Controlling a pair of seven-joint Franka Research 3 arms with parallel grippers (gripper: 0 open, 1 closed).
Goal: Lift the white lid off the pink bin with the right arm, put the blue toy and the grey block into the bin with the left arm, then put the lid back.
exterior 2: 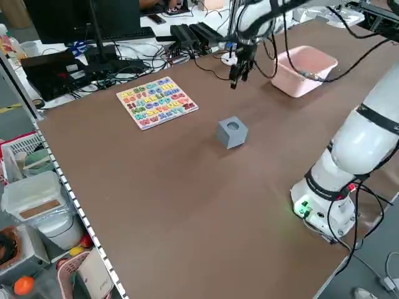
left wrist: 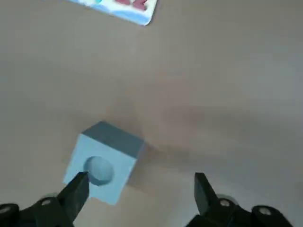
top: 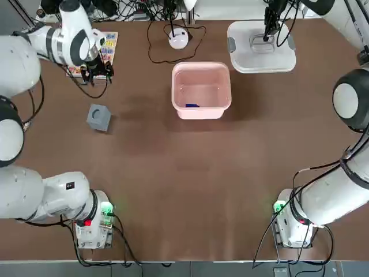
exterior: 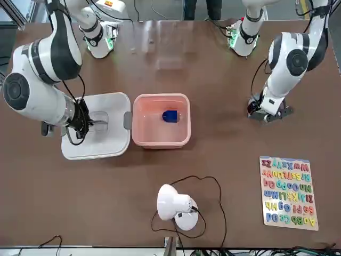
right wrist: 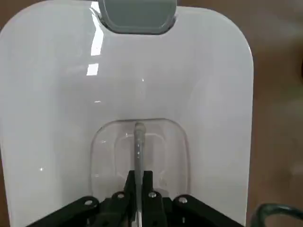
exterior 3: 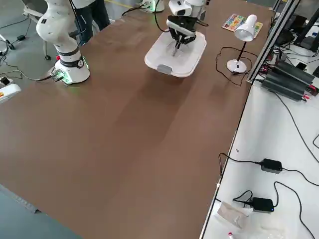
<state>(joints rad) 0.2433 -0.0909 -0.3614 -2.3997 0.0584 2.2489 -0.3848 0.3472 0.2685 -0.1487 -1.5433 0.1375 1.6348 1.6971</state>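
Note:
The pink bin stands uncovered at mid-table, and the blue toy lies inside it near one wall. Off the bin, at the back right, is the white lid. My right gripper is shut on the thin ridge of the lid's recessed handle. The lid is held up off the table. Left of the bin, the grey block sits alone on the table with its hole facing up. My left gripper hangs open above it, one finger over the block's edge, not touching.
A colourful alphabet puzzle board lies at the back left, beyond the block. A small round white device with a black cable sits behind the bin. Both arm bases stand at the near edge.

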